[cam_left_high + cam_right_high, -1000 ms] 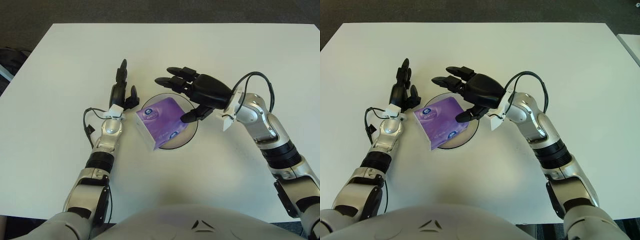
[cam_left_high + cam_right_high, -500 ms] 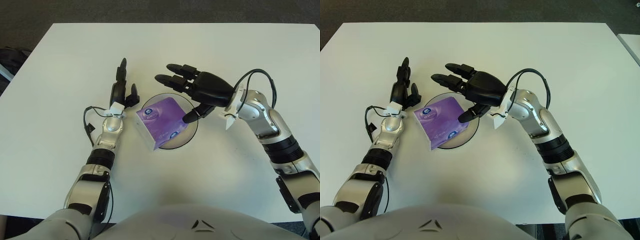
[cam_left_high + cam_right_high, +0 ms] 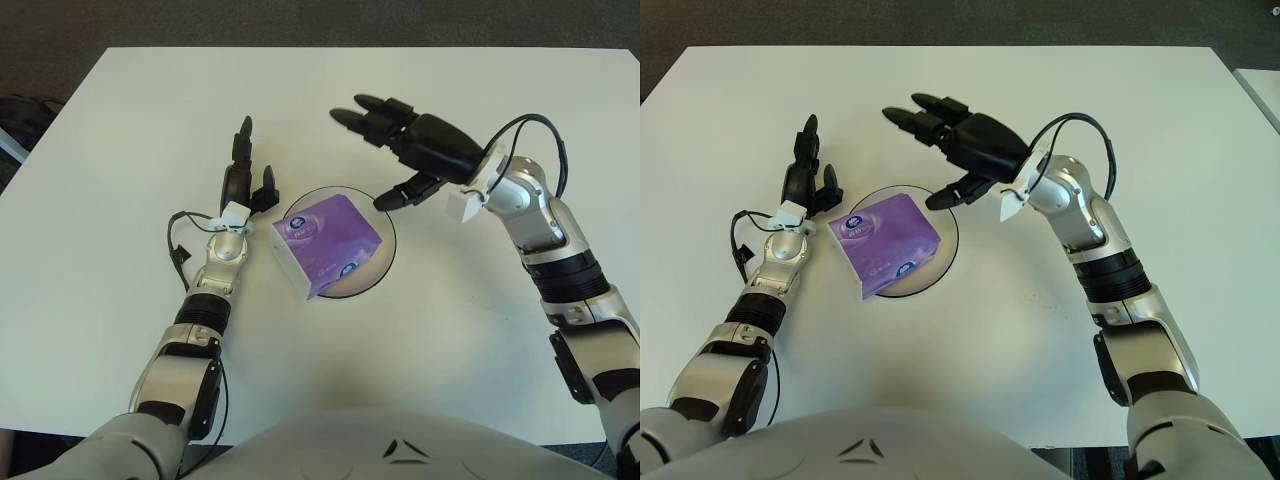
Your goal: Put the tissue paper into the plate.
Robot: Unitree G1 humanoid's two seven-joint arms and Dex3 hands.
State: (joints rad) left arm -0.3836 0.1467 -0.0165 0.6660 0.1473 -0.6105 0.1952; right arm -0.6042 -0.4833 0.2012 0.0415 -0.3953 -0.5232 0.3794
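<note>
A purple tissue pack (image 3: 326,243) lies in the round clear plate (image 3: 385,255) at the table's middle, its near-left corner hanging over the rim. My right hand (image 3: 392,148) hovers above and behind the plate's right side, fingers spread, holding nothing and apart from the pack. My left hand (image 3: 247,180) shows just left of the plate, fingers extended upward and empty.
The white table (image 3: 120,130) spreads wide on all sides. A black cable (image 3: 176,245) loops beside my left wrist, and another cable (image 3: 525,135) arcs over my right wrist. Dark floor lies beyond the far edge.
My right hand has lifted up and back to the right, away from the tissue pack, with fingers still spread. The pack stays in the plate. The left hand has barely moved.
</note>
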